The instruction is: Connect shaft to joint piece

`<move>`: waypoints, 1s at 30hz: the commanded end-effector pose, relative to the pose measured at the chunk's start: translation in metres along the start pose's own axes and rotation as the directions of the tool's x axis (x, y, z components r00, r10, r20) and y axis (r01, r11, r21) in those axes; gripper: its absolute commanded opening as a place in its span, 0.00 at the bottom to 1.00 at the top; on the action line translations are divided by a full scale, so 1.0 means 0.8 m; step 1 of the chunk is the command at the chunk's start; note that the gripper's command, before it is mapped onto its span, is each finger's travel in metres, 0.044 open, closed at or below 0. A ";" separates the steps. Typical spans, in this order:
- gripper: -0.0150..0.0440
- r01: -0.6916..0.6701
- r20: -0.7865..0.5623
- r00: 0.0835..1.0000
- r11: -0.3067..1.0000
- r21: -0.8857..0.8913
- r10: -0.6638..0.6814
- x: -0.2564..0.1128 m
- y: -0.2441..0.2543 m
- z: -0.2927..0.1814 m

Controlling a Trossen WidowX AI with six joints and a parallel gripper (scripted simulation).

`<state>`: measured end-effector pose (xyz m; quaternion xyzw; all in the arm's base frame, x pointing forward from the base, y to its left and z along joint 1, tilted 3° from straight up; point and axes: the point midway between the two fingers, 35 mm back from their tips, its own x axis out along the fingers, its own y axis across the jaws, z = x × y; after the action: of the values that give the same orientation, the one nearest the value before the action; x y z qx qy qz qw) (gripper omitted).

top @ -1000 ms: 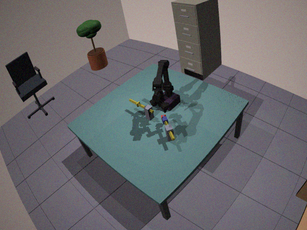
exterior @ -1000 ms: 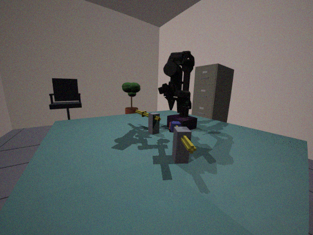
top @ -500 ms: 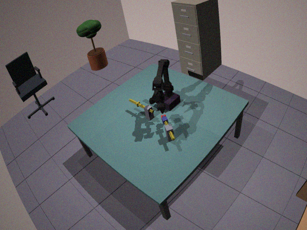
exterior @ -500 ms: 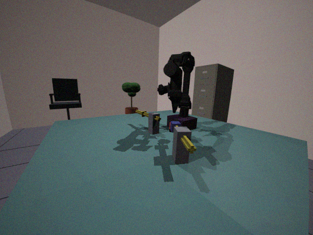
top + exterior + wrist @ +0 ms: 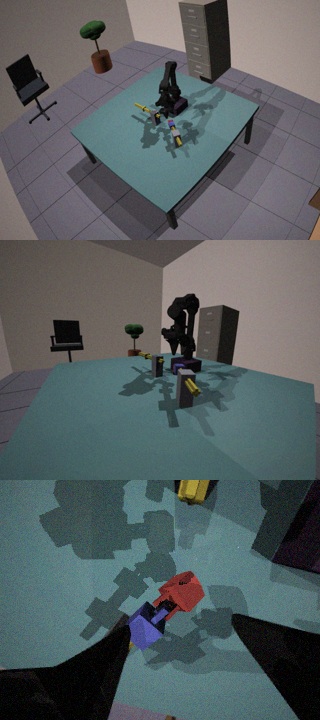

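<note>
The joint piece has a blue part (image 5: 171,124) (image 5: 179,369) (image 5: 145,631) on the fixed shaft (image 5: 179,141) (image 5: 191,386) and a red square end (image 5: 170,120) (image 5: 184,594) with a dark opening. The red end leans to the upper right in the wrist view. The fixed shaft passes through a grey block (image 5: 176,133) (image 5: 181,392). The yellow second shaft (image 5: 139,105) (image 5: 143,355) (image 5: 193,492) sits in the other grey block (image 5: 155,118) (image 5: 156,366), its near end apart from the red end. My gripper (image 5: 161,111) (image 5: 178,354) (image 5: 181,620) is open and empty, pointing down above the joint piece.
The dark purple robot base (image 5: 180,105) (image 5: 186,364) (image 5: 306,542) stands close behind the joint piece. Both grey blocks stand upright on the teal table (image 5: 116,144) (image 5: 103,433). Arm shadows cross the table around them. A chair, a plant and a cabinet are beyond the table.
</note>
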<state>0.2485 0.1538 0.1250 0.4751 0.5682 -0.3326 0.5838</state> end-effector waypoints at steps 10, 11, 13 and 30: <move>1.00 -0.028 -0.023 0.999 0.930 0.366 0.039 0.003 -0.002 0.001; 1.00 -0.029 -0.025 0.999 0.919 0.394 0.042 0.003 -0.002 0.001; 1.00 -0.031 -0.027 0.998 0.893 0.448 0.048 0.004 -0.002 0.001; 1.00 -0.013 -0.051 0.994 0.561 0.828 0.098 0.008 -0.005 0.002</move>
<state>0.2467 0.1517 0.1174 0.7114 0.3739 -0.5101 0.3064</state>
